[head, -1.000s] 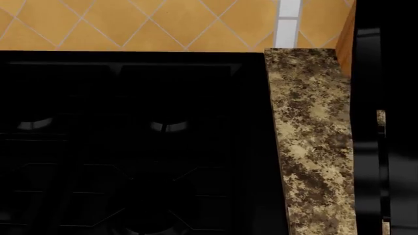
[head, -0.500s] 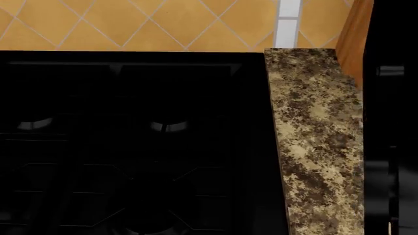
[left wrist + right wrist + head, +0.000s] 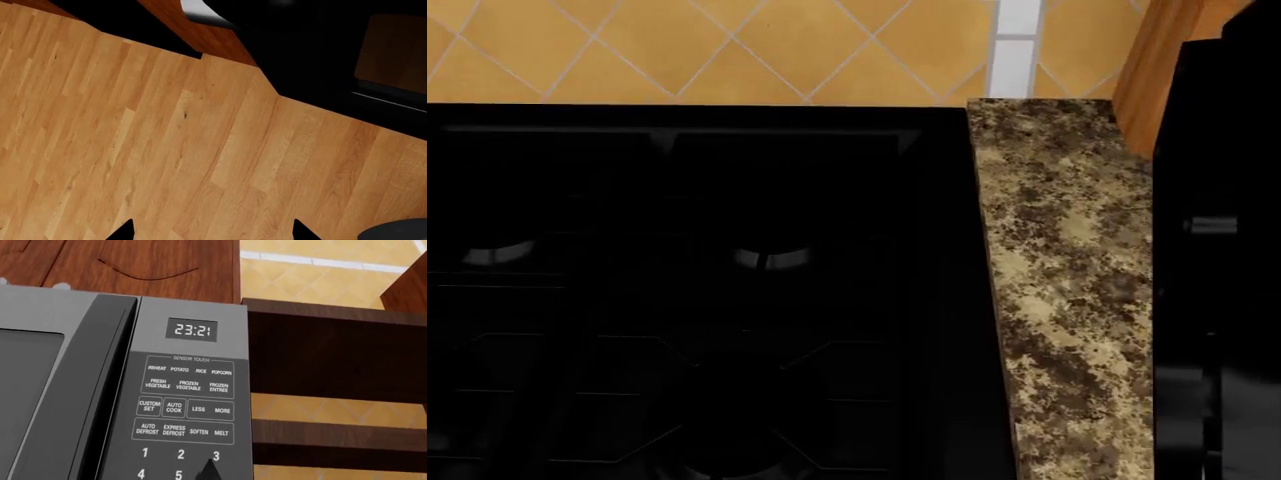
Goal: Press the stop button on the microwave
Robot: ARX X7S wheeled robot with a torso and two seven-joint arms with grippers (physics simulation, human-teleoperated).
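Microwave, grey-fronted with a keypad, fills my right wrist cam; clock reads 23:21. Right gripper tip sits by the 3 key; can't tell its spread; left gripper fingers wide over wood floor.

Kitchen: stove, granite counter, microwave.
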